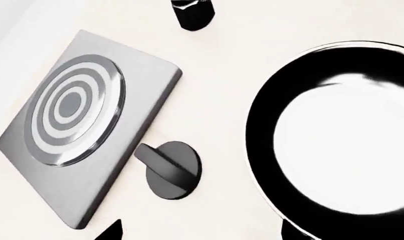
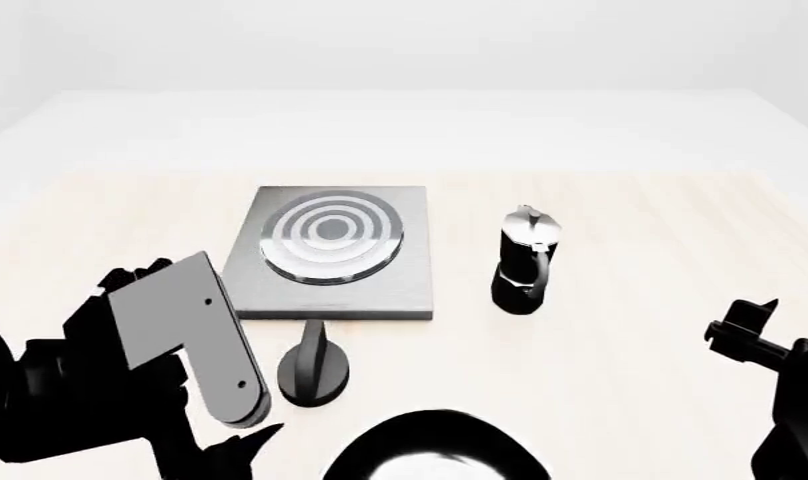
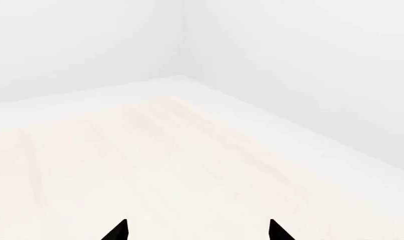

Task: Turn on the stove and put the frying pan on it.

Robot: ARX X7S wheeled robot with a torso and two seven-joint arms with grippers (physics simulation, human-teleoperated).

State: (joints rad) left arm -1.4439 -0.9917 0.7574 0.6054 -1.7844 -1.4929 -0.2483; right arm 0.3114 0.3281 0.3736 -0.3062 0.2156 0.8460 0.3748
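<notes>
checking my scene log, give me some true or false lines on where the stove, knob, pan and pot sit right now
1. The wide round black frying pan sits on the flat square grey metal stove. False: it rests on the table, nearer the robot.
2. The small black round knob lies apart from the stove. True.
3. The black-and-silver moka pot stands upright beside the stove. True.
4. The right pincer holds the pan. False: its tips are spread over bare table.
</notes>
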